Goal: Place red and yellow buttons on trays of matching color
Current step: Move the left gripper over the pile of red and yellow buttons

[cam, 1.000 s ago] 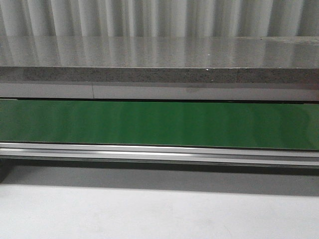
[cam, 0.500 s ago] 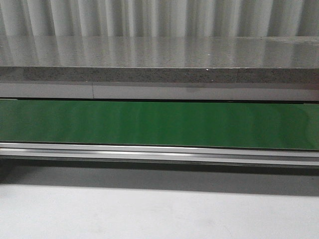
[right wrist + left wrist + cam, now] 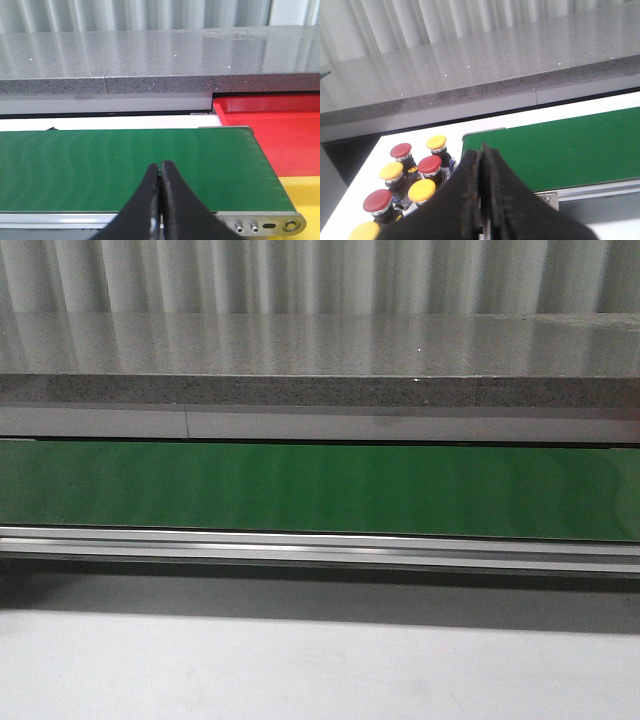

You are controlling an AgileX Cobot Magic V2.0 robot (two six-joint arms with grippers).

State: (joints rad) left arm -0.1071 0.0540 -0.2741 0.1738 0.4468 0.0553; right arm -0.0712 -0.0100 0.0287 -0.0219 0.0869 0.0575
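Note:
Several red and yellow buttons stand upright in a cluster on a white surface in the left wrist view, such as a red button (image 3: 429, 164) and a yellow button (image 3: 436, 142). My left gripper (image 3: 481, 150) is shut and empty, hanging just beside the cluster near the end of the green belt (image 3: 555, 150). In the right wrist view the red tray (image 3: 280, 135) lies past the belt's other end, with a yellow tray (image 3: 305, 195) in front of it. My right gripper (image 3: 161, 169) is shut and empty above the green belt (image 3: 125, 165). The front view shows neither gripper nor any button.
A green conveyor belt (image 3: 320, 488) with an aluminium rail (image 3: 320, 546) runs across the front view. Behind it is a grey speckled stone ledge (image 3: 320, 390). A pale table surface (image 3: 320, 670) lies in front.

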